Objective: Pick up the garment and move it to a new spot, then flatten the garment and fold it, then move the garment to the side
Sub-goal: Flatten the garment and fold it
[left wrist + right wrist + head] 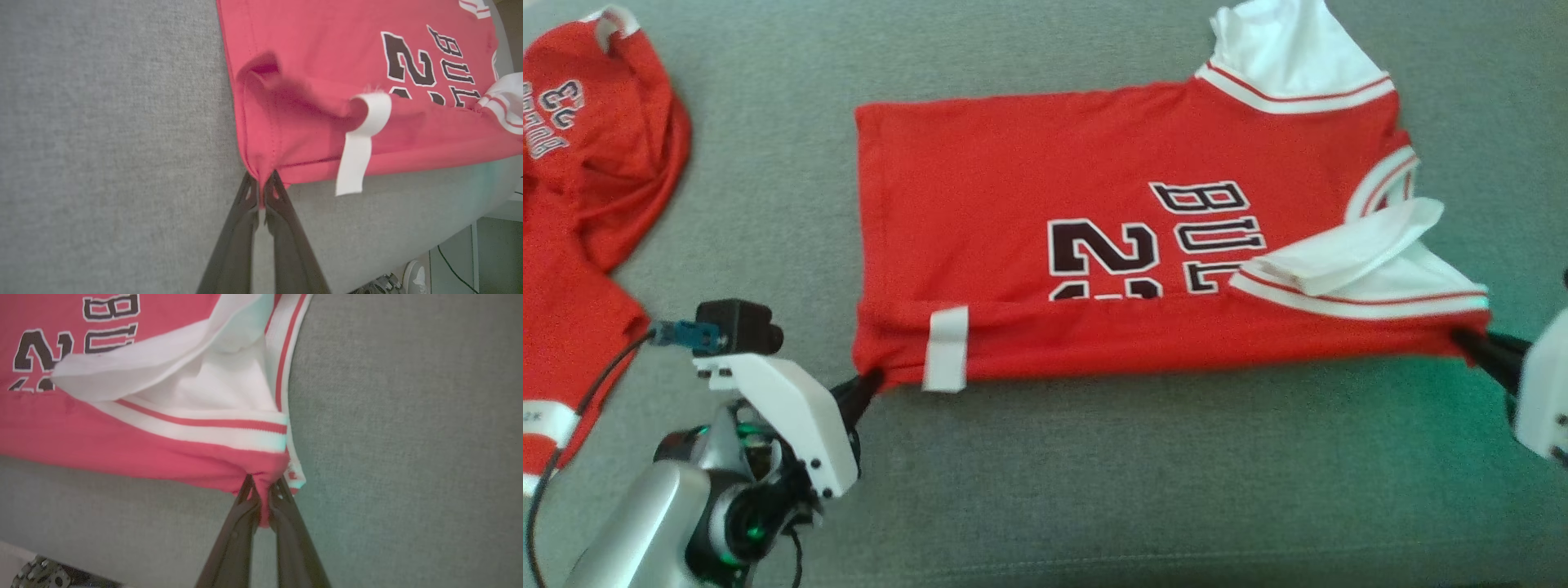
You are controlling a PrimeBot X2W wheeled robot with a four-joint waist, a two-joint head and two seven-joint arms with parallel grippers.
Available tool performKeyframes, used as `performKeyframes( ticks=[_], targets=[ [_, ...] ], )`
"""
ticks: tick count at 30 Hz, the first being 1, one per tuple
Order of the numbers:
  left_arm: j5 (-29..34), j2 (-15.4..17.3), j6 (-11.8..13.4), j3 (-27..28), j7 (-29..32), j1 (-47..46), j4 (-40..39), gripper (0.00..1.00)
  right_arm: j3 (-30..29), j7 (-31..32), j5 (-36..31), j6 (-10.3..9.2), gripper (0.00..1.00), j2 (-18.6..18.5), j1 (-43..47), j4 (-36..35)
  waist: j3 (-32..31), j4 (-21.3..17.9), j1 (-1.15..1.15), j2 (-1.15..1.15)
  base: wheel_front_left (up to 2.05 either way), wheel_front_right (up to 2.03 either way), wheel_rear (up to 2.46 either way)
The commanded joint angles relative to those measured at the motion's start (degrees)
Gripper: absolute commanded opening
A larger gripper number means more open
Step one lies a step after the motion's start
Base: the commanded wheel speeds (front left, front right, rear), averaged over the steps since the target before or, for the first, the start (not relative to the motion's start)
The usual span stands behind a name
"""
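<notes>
The garment [1029, 229] is a red jersey with white sleeves and dark lettering, spread flat on the grey cloth surface with its near edge folded up over itself. My left gripper [872, 380] is shut on the garment's near left corner [261, 171], the red cloth pinched between the dark fingers [245, 204]. My right gripper [1463, 336] is shut on the near right corner [265, 477] by the white striped sleeve. A white label [946, 349] hangs over the folded near edge.
Another red jersey [588, 188] lies crumpled at the far left of the surface. Bare grey cloth [1176, 490] stretches between the garment and the near edge. In the left wrist view a shoe [416, 277] and floor show past the table's edge.
</notes>
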Motion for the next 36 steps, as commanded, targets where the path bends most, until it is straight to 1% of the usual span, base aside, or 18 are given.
performKeyframes(
  ticks=[1,3,5,7,9,11,15,16,17,18,19,23,25,29,30,32,34,36],
  targets=[
    [-1.24,2.90,-0.37,2.92,1.87,-0.11,-4.92,0.00,-0.42,4.31,2.66,0.43,0.00,-4.53,2.82,-4.70,-0.26,0.93,0.00,0.00,0.00,0.00,0.00],
    [-3.78,3.31,-0.46,2.76,4.56,2.11,-8.87,0.00,-0.72,9.28,6.08,0.43,0.00,-6.81,6.13,-8.46,-0.24,1.52,0.00,0.00,0.00,0.00,0.00],
    [-5.95,4.29,0.02,3.02,6.94,4.84,-12.79,0.00,-2.14,13.81,9.47,0.43,0.00,-8.51,9.96,-11.80,-0.13,2.00,0.00,0.00,0.00,0.00,0.00],
    [-7.53,5.17,0.89,3.93,8.15,7.27,-15.39,0.00,-4.57,16.25,11.01,0.43,0.00,-9.88,13.09,-13.77,-0.17,2.54,0.00,0.00,0.00,0.00,0.00],
    [-7.94,6.01,1.35,4.32,8.54,9.31,-16.37,0.00,-6.52,16.95,11.38,0.43,0.00,-10.41,15.37,-14.55,-0.37,2.92,0.00,0.00,0.00,0.00,0.00],
    [-7.78,5.99,1.55,3.95,8.18,10.94,-16.41,0.00,-7.34,16.58,10.71,0.43,0.00,-10.39,16.72,-14.52,-0.42,3.10,0.00,0.00,0.00,0.00,0.00],
    [-6.83,4.33,1.69,2.51,6.14,12.92,-15.29,0.00,-5.17,14.99,8.42,0.43,0.00,-10.64,17.85,-13.94,-0.80,3.27,0.00,0.00,0.00,0.00,0.00],
    [-6.23,4.03,1.60,1.99,5.47,13.29,-14.80,0.15,-4.24,14.36,7.74,0.43,0.06,-10.84,17.93,-13.72,-0.95,3.27,0.00,0.00,0.00,0.00,0.00],
    [-6.23,4.03,1.60,1.99,5.47,13.29,-14.80,0.15,-4.24,14.36,7.74,0.43,0.06,-10.84,17.93,-13.72,-0.95,3.27,0.00,0.00,0.00,0.00,0.00],
    [-5.85,3.45,1.65,1.66,4.65,13.65,-14.32,0.48,-3.33,13.77,7.21,0.43,0.38,-11.05,18.00,-13.49,-1.07,3.24,0.00,0.00,0.00,0.00,0.00],
    [-5.56,2.93,1.56,1.32,3.91,13.99,-13.89,1.00,-2.59,13.00,6.77,0.43,1.00,-11.21,17.98,-13.30,-1.20,3.18,0.00,0.00,0.00,0.00,0.00],
    [-3.98,1.57,1.28,0.68,0.43,15.36,-13.19,1.00,-0.59,9.25,4.65,0.43,1.00,-13.20,18.45,-13.01,-2.07,2.87,0.00,0.00,0.00,0.00,0.00],
    [-0.97,2.59,2.03,1.29,-2.16,15.51,-13.35,1.00,-1.01,6.71,3.76,0.43,1.00,-15.11,18.36,-13.79,-2.40,2.71,0.00,0.00,0.00,0.00,0.00],
    [4.19,4.72,4.53,3.58,-6.15,14.65,-15.01,1.00,-4.74,1.61,3.56,0.43,1.00,-15.66,13.99,-15.29,-2.42,2.33,0.00,0.00,0.00,0.00,0.00],
    [5.18,5.01,4.82,3.98,-6.77,13.54,-15.49,1.00,-5.26,0.87,3.52,0.43,1.00,-15.68,12.25,-15.51,-2.16,2.51,0.00,0.00,0.00,0.00,0.00],
    [6.91,4.52,5.82,4.60,-7.71,9.78,-15.43,1.00,-6.00,-0.66,2.44,0.43,1.00,-15.42,8.25,-15.53,-1.41,3.41,0.00,0.00,0.00,0.00,0.00],
    [9.38,3.95,5.65,3.81,-8.36,4.22,-13.77,1.00,-6.52,-2.34,0.38,0.43,1.00,-13.97,3.03,-13.98,-0.22,4.69,0.00,0.00,0.00,0.00,0.00],
    [10.50,1.79,4.91,2.72,-9.05,-2.24,-10.52,1.00,-5.84,-3.98,-2.91,0.43,1.00,-12.43,-3.15,-12.14,1.83,6.06,0.00,0.00,0.00,0.00,0.00]
  ],
)
